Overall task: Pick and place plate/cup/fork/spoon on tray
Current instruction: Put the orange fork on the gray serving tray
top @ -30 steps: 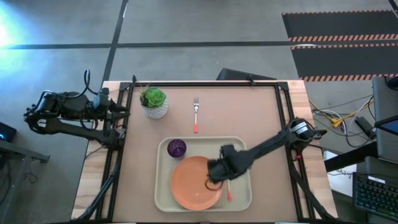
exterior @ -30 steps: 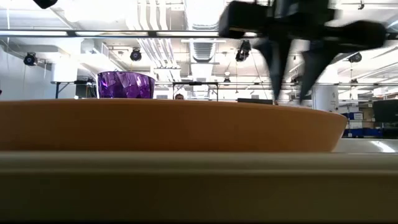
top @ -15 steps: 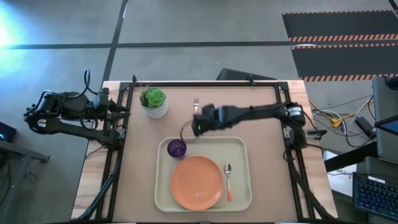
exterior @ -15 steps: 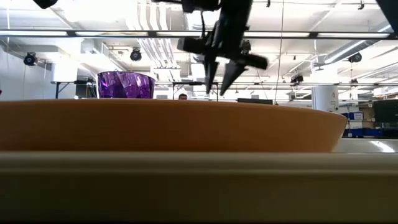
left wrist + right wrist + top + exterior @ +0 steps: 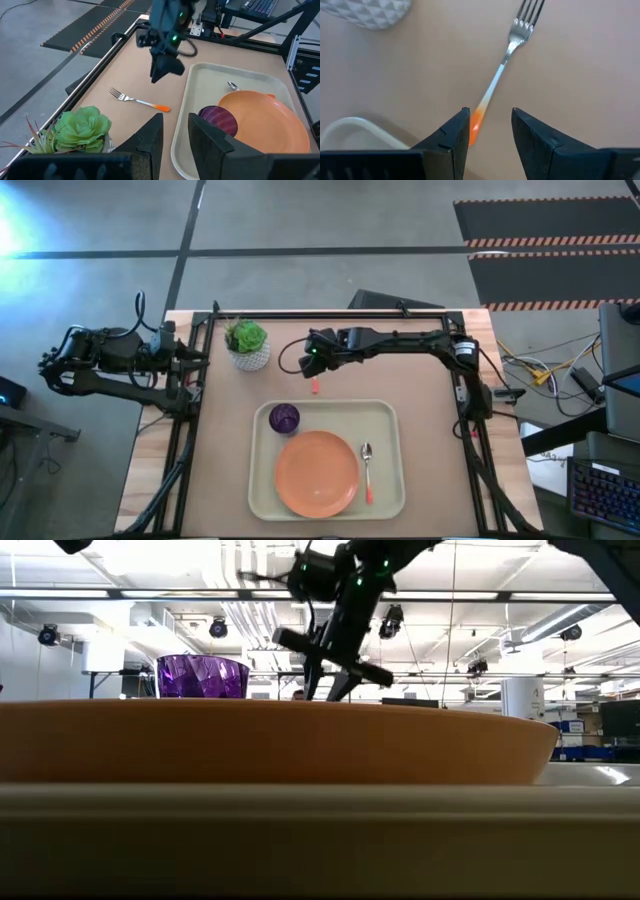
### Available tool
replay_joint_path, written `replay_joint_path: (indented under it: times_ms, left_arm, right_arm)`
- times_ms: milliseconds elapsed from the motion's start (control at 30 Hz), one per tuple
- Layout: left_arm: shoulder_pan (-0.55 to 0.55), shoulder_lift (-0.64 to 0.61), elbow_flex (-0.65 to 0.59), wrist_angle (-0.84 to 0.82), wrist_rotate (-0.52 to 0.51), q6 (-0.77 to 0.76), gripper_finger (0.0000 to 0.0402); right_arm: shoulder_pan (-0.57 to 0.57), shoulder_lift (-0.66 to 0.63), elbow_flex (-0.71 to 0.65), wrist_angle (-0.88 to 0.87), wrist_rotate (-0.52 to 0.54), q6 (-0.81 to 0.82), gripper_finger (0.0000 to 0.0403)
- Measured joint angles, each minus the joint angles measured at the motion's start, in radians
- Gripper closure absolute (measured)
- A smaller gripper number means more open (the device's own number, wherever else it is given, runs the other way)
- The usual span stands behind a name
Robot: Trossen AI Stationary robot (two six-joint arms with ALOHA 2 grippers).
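Fork flat on table, right gripper just above its orange handle, fingers apart

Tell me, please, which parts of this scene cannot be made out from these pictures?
- Fork: in the high view the right claw covers all but its orange-red handle tip; in the right wrist view that claw's fingers cut off the handle's end.
- Spoon: in the left wrist view only its bowl and the orange tip of its handle show behind the plate.
- Cup: in the low view the plate hides its base.
- Left claw: the high view does not show it clearly.
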State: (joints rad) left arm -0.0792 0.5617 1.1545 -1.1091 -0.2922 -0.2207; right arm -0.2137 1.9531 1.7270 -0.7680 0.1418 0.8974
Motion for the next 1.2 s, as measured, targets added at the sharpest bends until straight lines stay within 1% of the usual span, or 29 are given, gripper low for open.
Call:
replay_joint_path:
  times_ms: [100, 200, 300, 400, 500, 600, 700, 767, 1033, 1200]
  left_arm:
    - [0.000, 0.000, 0.000, 0.000, 0.000, 0.000, 0.0329]
    - [0.000, 0.000, 0.000, 0.000, 0.000, 0.000, 0.0329]
    - [0.000, 0.000, 0.000, 0.000, 0.000, -0.001, 0.0329]
    - [0.000, 0.000, 0.000, 0.000, 0.000, -0.002, 0.0329]
    - [0.000, 0.000, 0.000, 0.000, 0.000, -0.007, 0.0329]
    - [0.000, 0.000, 0.000, 0.000, 0.000, -0.007, 0.0329]
    - [0.000, 0.000, 0.000, 0.000, 0.000, -0.008, 0.0329]
    - [0.000, 0.000, 0.000, 0.000, 0.000, -0.007, 0.0329]
    - [0.000, 0.000, 0.000, 0.000, 0.000, -0.007, 0.0329]
    - [0.000, 0.000, 0.000, 0.000, 0.000, 0.000, 0.0329]
  right_arm:
    - [-0.011, 0.032, 0.005, 0.005, -0.025, -0.015, 0.0268]
    - [-0.024, 0.070, 0.039, 0.027, -0.064, -0.032, 0.0268]
    - [-0.032, 0.128, 0.108, 0.025, -0.085, -0.079, 0.0268]
    - [-0.037, 0.198, 0.213, -0.010, -0.094, -0.134, 0.0268]
    - [-0.041, 0.270, 0.341, -0.115, -0.091, -0.174, 0.0268]
    - [-0.042, 0.343, 0.464, -0.278, -0.074, -0.183, 0.0268]
    - [-0.042, 0.405, 0.562, -0.424, -0.039, -0.146, 0.0268]
    - [-0.042, 0.438, 0.608, -0.463, -0.033, -0.116, 0.0268]
    - [-0.042, 0.477, 0.629, -0.382, -0.031, -0.014, 0.0268]
    - [-0.045, 0.477, 0.629, -0.379, 0.017, 0.080, 0.0268]
